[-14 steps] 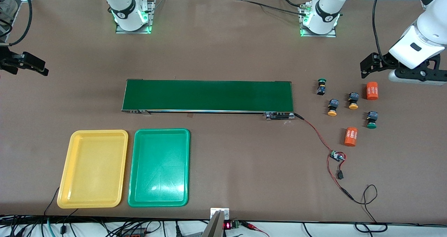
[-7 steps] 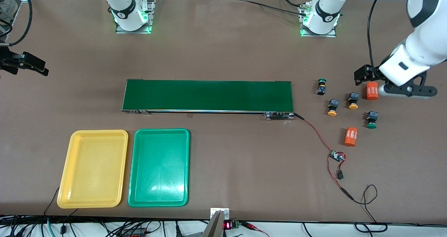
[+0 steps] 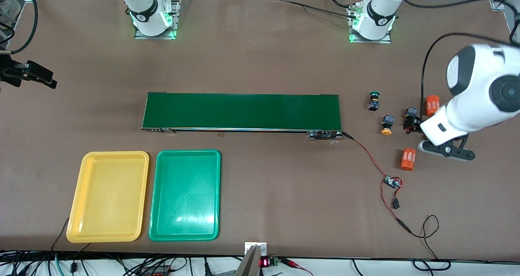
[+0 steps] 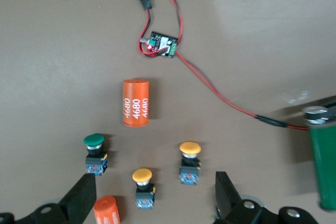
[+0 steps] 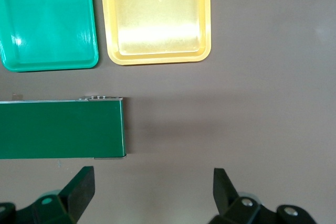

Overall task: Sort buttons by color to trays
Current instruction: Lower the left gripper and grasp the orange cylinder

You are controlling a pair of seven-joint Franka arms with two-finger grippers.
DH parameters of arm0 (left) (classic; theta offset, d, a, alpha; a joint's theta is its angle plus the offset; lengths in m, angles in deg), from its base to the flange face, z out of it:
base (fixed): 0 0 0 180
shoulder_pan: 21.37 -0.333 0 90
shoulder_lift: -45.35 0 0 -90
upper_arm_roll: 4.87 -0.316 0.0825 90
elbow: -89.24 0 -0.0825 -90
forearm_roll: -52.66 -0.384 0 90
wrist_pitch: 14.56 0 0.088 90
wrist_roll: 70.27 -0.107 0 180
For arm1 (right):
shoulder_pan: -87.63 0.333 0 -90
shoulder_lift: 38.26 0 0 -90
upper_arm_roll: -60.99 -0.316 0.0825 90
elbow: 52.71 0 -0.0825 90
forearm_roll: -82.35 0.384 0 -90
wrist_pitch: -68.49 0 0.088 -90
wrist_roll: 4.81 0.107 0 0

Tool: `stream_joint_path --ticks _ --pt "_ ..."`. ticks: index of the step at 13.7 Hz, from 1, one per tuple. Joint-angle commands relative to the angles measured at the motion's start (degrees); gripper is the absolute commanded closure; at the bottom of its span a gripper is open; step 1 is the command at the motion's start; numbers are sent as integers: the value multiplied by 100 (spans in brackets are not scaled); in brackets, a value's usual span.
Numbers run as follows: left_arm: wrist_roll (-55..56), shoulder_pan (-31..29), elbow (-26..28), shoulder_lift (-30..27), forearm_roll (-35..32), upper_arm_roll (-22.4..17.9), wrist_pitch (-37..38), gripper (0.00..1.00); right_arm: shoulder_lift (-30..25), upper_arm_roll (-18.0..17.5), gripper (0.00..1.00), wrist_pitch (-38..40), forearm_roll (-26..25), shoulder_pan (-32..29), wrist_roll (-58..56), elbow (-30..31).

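Note:
Three buttons show in the left wrist view: a green-capped one [image 4: 94,153] and two yellow-capped ones [image 4: 143,186] [image 4: 189,161]. My left gripper [image 4: 153,203] hangs open over them, the nearer yellow button lying below the gap between its fingers [image 4: 81,203]. In the front view the left gripper [image 3: 413,125] covers part of that button [image 3: 412,112]; the other yellow button [image 3: 387,125] and a green one [image 3: 374,99] lie toward the belt. The yellow tray [image 3: 107,196] and green tray [image 3: 185,194] are empty. My right gripper [image 3: 28,72] waits open at its end of the table.
A dark-green conveyor belt [image 3: 241,111] runs across the middle. Two orange cylinders [image 3: 432,105] [image 3: 408,159] lie among the buttons. A small circuit board [image 3: 392,182] with red wire trails from the belt's end. Cables hang at the table's front edge.
The left arm has swung in from the table's end and come down over the button cluster, hiding one green button. The right arm has not moved.

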Motion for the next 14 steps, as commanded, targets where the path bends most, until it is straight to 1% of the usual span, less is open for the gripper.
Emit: stream_joint_path --ticks 1,3,6,9,10,11,12,14 --pt "-202 -363 -159 677 -98 11 -416 0 -37 -6 0 -64 -46 -20 -59 56" --pt "-219 -497 77 950 -98 38 -1056 0 -28 -6 0 -81 -37 -28 -59 56" --pt "-359 -637 666 1240 -98 38 -2443 1 -28 11 0 -73 -20 -46 -51 56" --pt "-790 -822 755 1653 -98 38 -3447 2 -11 20 0 -81 -2 -143 -51 82" --pt "-791 -848 755 1776 -98 38 -3598 6 -10 20 0 -81 -2 -151 -51 82" --pt "-791 -849 764 1838 -98 46 -3643 15 -10 20 0 -81 -2 -134 -51 82" --pt "-791 -849 773 1848 -89 47 -3635 40 -10 20 0 -90 -2 -143 -51 82" --pt "-712 -849 800 1813 -80 64 -3565 61 7 20 0 -134 7 -134 -51 82"
